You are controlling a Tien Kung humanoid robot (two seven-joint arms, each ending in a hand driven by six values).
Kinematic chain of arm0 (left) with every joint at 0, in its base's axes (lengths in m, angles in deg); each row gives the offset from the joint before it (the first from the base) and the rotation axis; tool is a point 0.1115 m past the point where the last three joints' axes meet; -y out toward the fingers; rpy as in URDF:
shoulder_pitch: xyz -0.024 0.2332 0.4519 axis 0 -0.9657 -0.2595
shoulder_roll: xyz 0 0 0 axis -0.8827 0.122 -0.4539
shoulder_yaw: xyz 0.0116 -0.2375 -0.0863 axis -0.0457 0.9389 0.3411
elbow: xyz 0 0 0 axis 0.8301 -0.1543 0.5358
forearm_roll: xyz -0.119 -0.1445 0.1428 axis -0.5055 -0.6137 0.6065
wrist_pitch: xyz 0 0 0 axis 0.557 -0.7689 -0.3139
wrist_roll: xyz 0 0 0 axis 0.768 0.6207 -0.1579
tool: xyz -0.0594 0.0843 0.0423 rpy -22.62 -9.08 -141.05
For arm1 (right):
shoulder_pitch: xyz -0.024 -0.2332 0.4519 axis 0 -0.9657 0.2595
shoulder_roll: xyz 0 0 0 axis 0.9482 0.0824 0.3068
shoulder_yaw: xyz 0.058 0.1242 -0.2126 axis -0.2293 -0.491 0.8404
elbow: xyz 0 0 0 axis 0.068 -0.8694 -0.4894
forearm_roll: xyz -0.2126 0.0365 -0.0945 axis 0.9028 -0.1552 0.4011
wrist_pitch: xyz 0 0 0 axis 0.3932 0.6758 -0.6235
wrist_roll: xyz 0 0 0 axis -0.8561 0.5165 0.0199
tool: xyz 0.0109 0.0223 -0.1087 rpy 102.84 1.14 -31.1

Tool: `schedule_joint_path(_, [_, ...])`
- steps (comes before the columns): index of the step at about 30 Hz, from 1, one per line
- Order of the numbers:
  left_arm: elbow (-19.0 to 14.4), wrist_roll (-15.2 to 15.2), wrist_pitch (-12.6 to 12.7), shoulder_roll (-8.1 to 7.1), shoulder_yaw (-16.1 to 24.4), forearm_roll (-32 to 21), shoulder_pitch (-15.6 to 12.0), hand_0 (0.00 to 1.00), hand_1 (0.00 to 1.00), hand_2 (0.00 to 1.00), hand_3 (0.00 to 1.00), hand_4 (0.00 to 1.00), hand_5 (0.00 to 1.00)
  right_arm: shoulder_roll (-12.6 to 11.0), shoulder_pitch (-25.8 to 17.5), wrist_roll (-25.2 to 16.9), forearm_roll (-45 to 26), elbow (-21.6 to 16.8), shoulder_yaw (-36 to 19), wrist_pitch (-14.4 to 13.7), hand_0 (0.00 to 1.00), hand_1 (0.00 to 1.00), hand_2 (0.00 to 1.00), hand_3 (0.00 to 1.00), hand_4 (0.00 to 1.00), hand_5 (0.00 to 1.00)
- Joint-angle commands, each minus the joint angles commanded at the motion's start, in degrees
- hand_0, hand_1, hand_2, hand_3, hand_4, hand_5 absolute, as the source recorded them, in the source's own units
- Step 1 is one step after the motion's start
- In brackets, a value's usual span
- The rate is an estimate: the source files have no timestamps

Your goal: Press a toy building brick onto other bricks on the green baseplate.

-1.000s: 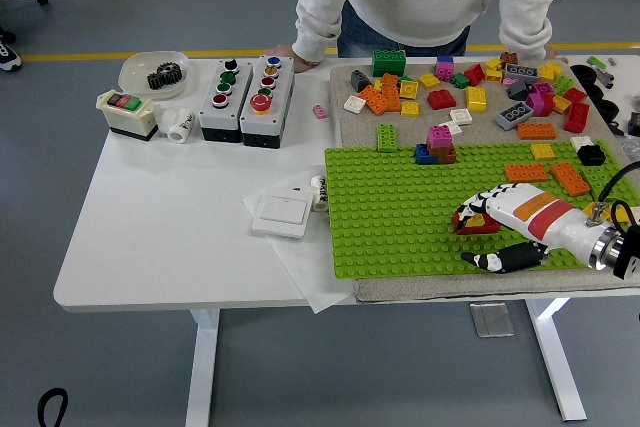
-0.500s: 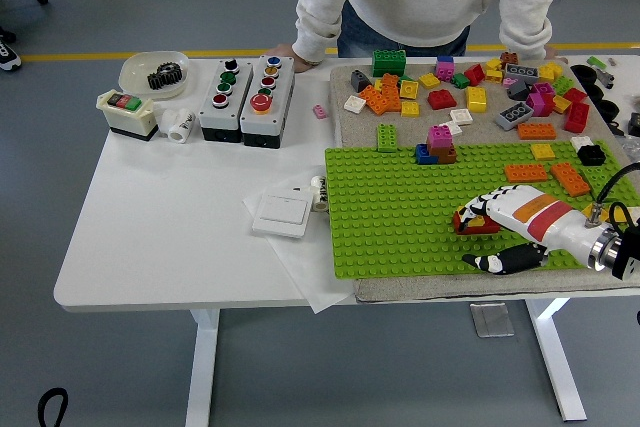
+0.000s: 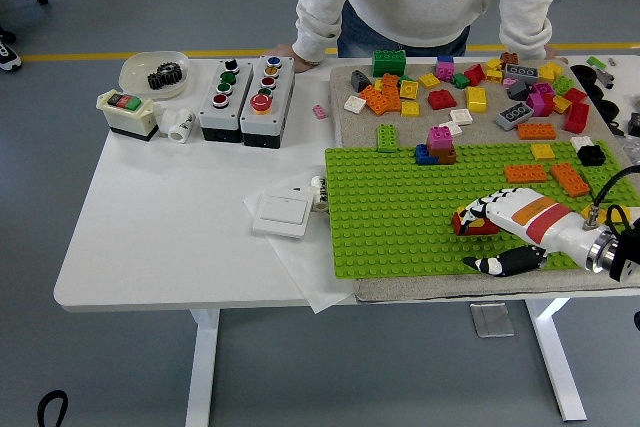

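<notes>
The green baseplate lies on the right half of the table. My right hand reaches in from the lower right, low over the plate's front right part. Its fingers curl over a red brick that shows a bit of yellow and sits at the plate's surface. The thumb lies apart, nearer the front edge. A pink brick stacked on blue and brown ones stands at the plate's far edge, next to a green brick. Two orange bricks lie at the far right.
Several loose bricks lie on the beige mat behind the plate. Button boxes, a switch box, a bowl with a gear and a white wall switch stand to the left. A person stands at the far side, a hand on the table.
My right hand has shifted slightly left with the red brick under its fingers. Nothing else has moved.
</notes>
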Motion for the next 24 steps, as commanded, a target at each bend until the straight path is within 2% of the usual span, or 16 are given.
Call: schedule_joint_path(24, [0.01, 0.04, 0.04, -0.08, -0.22, -0.04, 0.29, 0.767, 0.764, 0.733, 0.599, 0.670, 0.602, 0.52, 0.22, 1.14, 1.39, -0.86, -0.50, -0.06, 0.762, 0.718, 0.755, 0.634, 0.777, 0.540])
